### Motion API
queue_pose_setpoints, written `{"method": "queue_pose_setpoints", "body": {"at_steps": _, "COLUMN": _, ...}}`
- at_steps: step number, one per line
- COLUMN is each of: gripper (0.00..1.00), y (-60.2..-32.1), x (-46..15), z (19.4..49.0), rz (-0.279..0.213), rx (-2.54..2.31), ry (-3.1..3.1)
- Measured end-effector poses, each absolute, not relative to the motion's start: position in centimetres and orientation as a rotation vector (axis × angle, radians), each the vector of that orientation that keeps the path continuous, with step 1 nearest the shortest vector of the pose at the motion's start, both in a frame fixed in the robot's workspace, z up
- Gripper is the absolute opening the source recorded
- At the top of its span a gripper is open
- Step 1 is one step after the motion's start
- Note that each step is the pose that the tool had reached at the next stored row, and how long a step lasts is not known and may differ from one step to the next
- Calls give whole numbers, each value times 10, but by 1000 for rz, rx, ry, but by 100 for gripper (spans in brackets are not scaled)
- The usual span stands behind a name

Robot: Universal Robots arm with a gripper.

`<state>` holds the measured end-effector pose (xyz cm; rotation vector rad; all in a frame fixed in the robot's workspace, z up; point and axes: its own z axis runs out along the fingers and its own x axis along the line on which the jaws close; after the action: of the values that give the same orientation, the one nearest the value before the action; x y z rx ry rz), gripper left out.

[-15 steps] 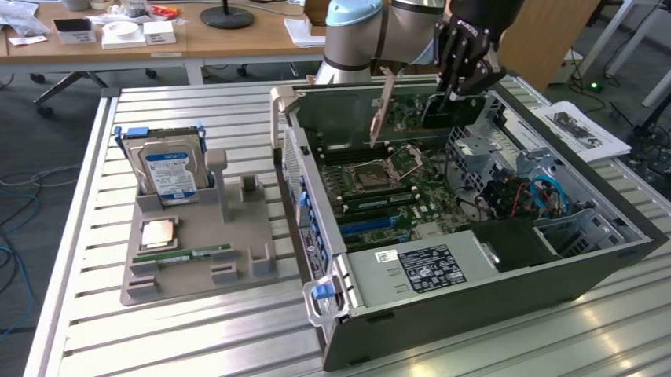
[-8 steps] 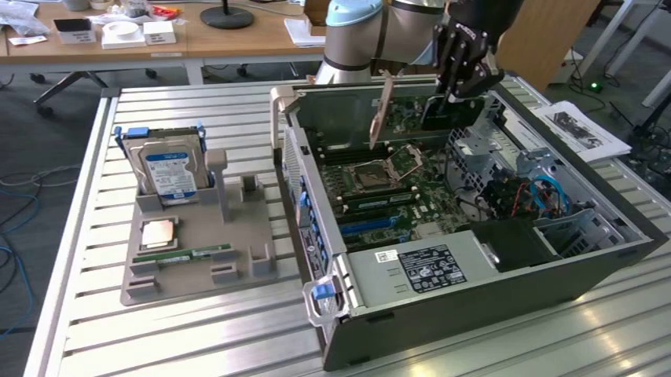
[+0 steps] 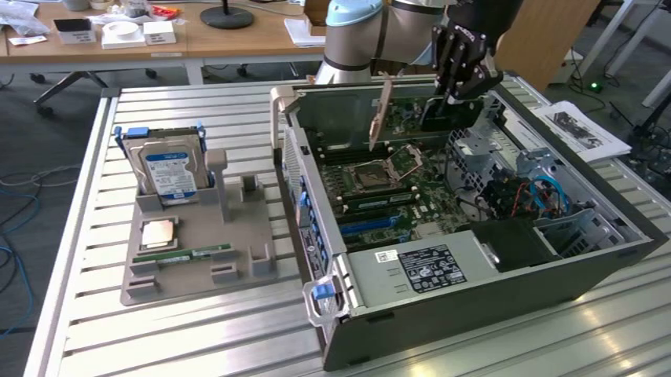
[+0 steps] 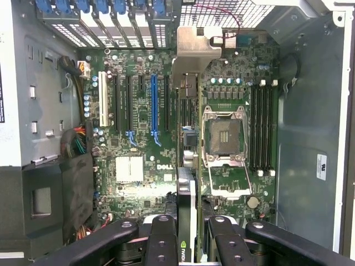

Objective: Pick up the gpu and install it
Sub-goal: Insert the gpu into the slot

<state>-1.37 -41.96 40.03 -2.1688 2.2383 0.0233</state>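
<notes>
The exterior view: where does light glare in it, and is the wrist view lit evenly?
Exterior view: glare lies on the metal table's slats in front of the grey tray; inside the case it is dimmer. Wrist view: the motherboard is lit unevenly, with glare on its lower left part, while the hand holding the gpu looks dark.

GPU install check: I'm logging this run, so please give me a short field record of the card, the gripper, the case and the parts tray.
gpu: held edge-on over the motherboard, inside the open case, not in a slot
gripper: shut on the gpu
blue slot: empty
case: open, on the slatted table
tray: beside the case; hard drive upright, memory stick lying flat
</notes>
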Motion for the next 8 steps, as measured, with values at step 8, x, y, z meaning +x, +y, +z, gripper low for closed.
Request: {"method": "queue_pose_setpoints", "body": {"at_steps": 8, "gripper": 27, "y": -420, "x": -19, "z": 400, "rz": 23, "rx": -2169, "ry": 2238}}
